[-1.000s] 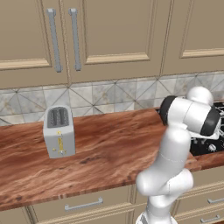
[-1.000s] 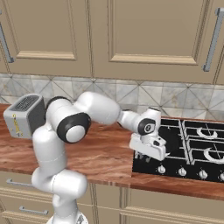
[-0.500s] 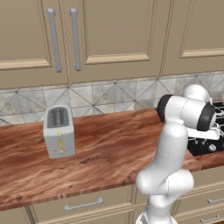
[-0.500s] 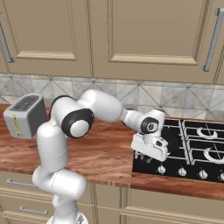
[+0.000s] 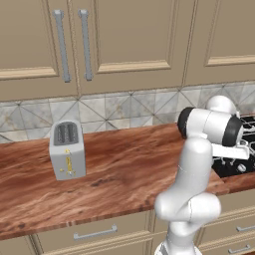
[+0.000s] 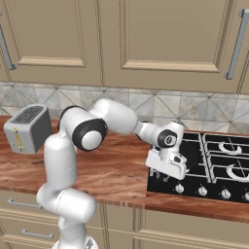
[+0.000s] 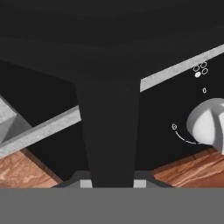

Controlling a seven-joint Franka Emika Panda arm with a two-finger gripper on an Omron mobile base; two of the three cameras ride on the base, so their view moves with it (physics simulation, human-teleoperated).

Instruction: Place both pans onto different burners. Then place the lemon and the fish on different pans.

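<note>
1. While the black hob (image 6: 192, 168) has stayed put, the arm has eased right and down over its front-left corner.
2. The black pan (image 7: 109, 39) hangs there, near a knob (image 7: 205, 124); I judge it is about to be set down.
3. The gripper (image 6: 166, 171) is clamped narrowly on the pan's handle.
</note>
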